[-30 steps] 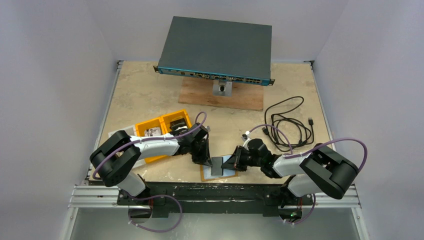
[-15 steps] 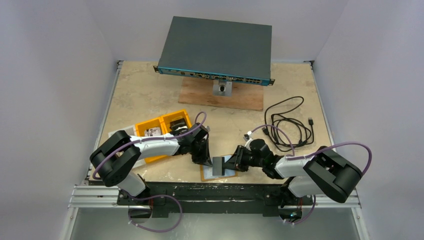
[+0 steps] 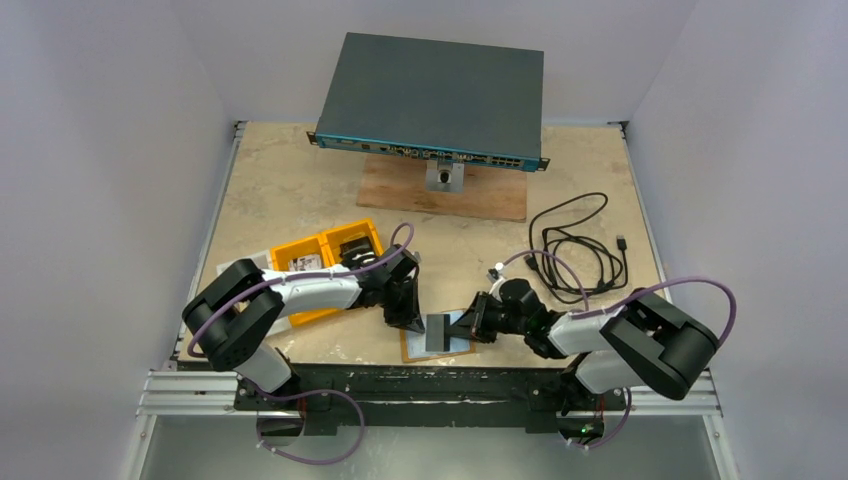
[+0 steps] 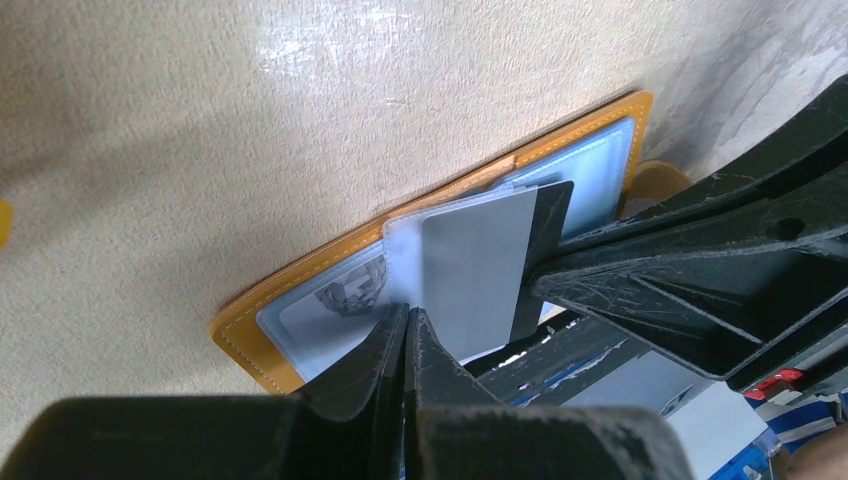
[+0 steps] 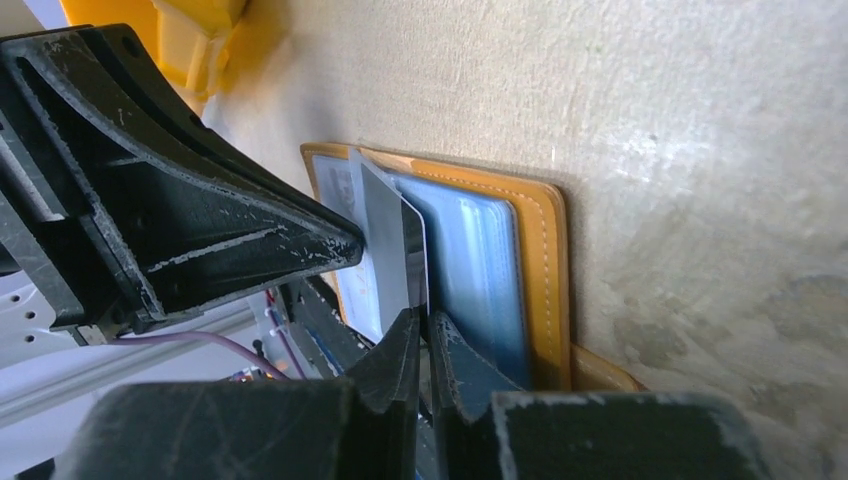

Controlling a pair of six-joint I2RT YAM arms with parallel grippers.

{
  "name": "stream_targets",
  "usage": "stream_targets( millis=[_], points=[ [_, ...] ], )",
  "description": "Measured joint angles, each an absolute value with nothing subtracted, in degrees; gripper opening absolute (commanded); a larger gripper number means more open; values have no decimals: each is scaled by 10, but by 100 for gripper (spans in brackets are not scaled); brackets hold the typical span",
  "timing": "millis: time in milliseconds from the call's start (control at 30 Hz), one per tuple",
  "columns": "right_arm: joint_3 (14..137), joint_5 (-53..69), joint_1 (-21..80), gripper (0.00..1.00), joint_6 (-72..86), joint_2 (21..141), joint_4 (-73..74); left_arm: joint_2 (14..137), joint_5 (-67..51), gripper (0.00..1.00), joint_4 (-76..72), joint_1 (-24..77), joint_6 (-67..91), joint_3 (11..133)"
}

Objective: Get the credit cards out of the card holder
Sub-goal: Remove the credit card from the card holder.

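At the left of the bench [image 3: 290,180] a yellow tray [image 3: 300,247] sits partly under the left arm. Just right of it, the left hand [image 3: 417,324] reaches down toward the near edge. In its wrist view its fingers [image 4: 375,350] are pressed narrow, at a clear sleeve by the lower left edge of a grey card [image 4: 470,270].

Behind, at the far middle, a dark switch [image 3: 435,90] stands on a wooden board [image 3: 490,200].

Between the two hands, close to the near edge, the holder [image 3: 440,353] lies open and flat on the bench. Its tan rim frames clear sleeves [image 4: 600,170] that face up. The card is raised above the sleeves and tilted, its grey face and one dark stripe showing. I cannot tell whether its lower edge touches the holder.

From the right, the right hand [image 3: 458,327] meets the card at the striped side. In its wrist view its fingers [image 5: 395,365] are nearly together, with the card's edge running down between them. Only the right hand grips the card; the left is at the holder's sleeve, their tips close together.

Further right and back, a black cable [image 3: 580,245] lies in loose coils, well apart from the holder.
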State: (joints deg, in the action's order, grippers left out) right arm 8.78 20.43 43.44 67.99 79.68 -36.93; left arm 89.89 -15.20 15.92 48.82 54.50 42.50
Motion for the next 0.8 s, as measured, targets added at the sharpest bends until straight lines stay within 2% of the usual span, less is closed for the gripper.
stream_targets(
  millis=[433,767,800],
  points=[
    [70,137,429,0,669,588,-178,900,-152,0,160,488,545,426],
    [107,108,427,0,657,494,-34,899,-136,0,200,489,533,449],
    [114,105,427,0,655,488,-24,898,-129,6,211,489,529,455]
  ],
)
